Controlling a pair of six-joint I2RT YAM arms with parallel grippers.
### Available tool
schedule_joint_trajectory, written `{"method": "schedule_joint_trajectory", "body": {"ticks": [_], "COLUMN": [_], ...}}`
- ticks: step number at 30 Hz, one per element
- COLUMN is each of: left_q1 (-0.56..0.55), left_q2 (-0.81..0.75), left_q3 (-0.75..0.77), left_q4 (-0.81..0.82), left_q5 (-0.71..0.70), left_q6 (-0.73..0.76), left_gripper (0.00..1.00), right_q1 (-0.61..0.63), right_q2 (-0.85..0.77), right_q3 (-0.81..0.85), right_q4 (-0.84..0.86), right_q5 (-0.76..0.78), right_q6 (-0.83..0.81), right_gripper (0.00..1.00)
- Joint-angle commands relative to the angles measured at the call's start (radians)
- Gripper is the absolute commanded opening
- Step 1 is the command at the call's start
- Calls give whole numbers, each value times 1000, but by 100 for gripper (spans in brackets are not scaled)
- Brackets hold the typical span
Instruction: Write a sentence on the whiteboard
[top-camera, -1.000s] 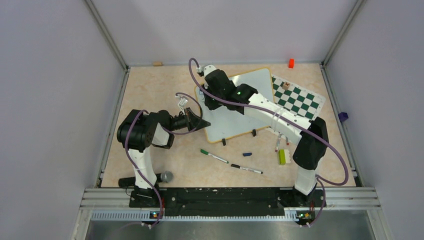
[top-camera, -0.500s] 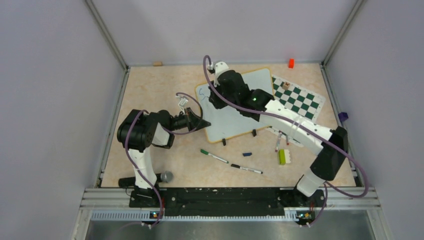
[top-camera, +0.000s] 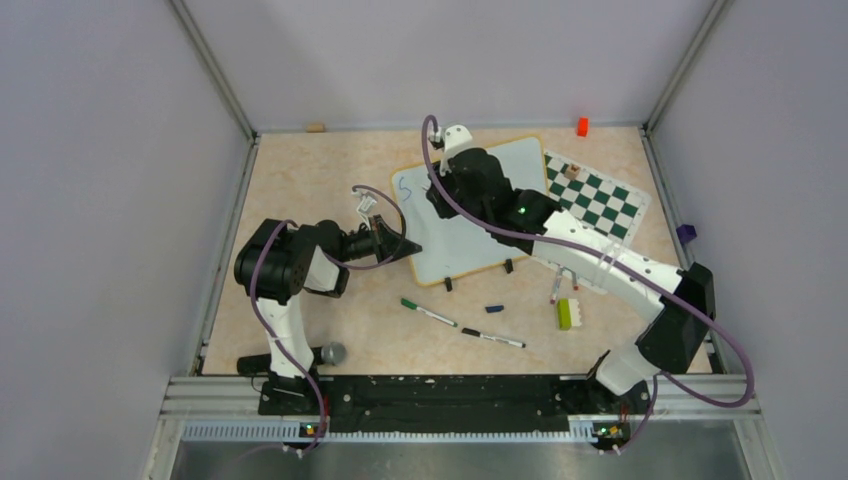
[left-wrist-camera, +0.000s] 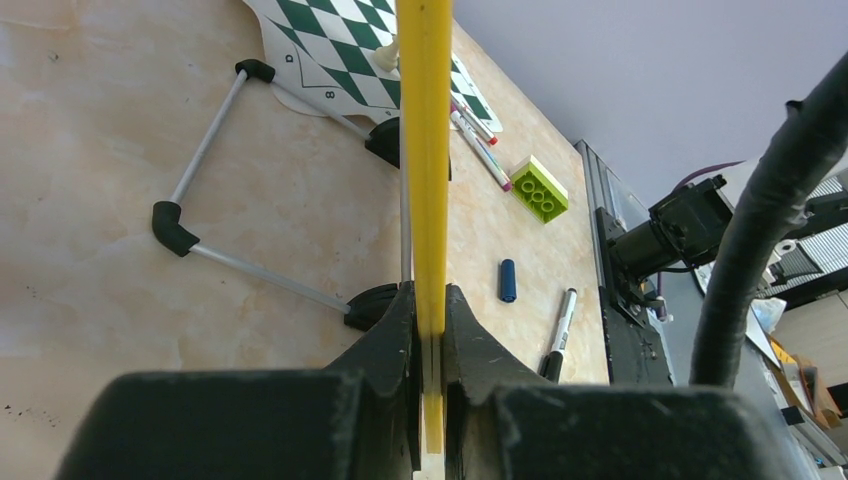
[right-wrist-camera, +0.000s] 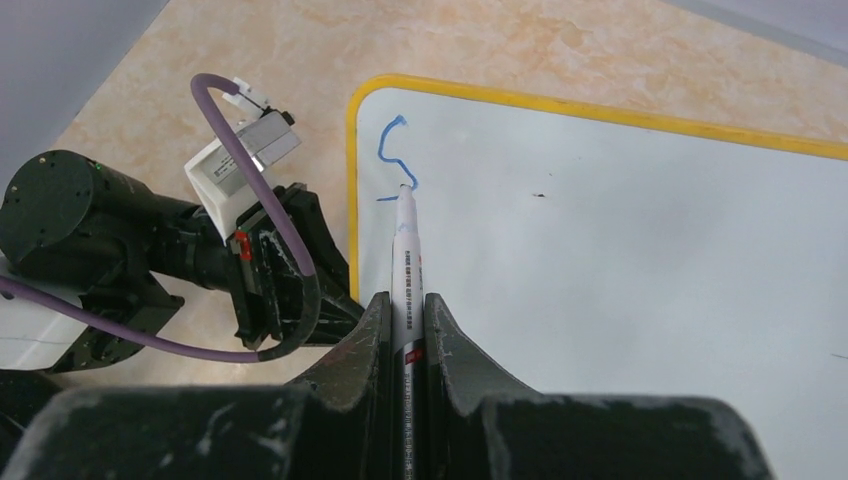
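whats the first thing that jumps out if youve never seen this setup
The large white whiteboard with a yellow rim, mid-table, bears one blue marker squiggle near its corner. The right tool grips a white marker pen with its tip at that squiggle, while the left tool pinches the board's edge. A green-and-white checkered chessboard lies beside the board's right end.

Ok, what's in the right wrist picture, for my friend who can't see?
The right gripper pinches a white marker, its tip at a blue squiggle near the corner of the whiteboard. The left gripper clamps the board's yellow edge.
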Motion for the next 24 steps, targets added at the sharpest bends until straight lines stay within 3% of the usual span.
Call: {"method": "schedule_joint_trajectory", "body": {"ticks": [1, 24], "left_q1": [-21, -21], "left_q2": [-1, 7], "left_q3": [1, 6], "left_q4": [99, 99], "left_q5": [57, 71], "left_q6": [53, 52], "left_gripper": [0, 0], "right_q1": [-3, -4], "right_q2": [-45, 114], "right_q3": [-6, 141], "right_q4": [58, -51], "right_q5": [-15, 46], "right_q6": [-20, -44], "right_gripper": [0, 0]}}
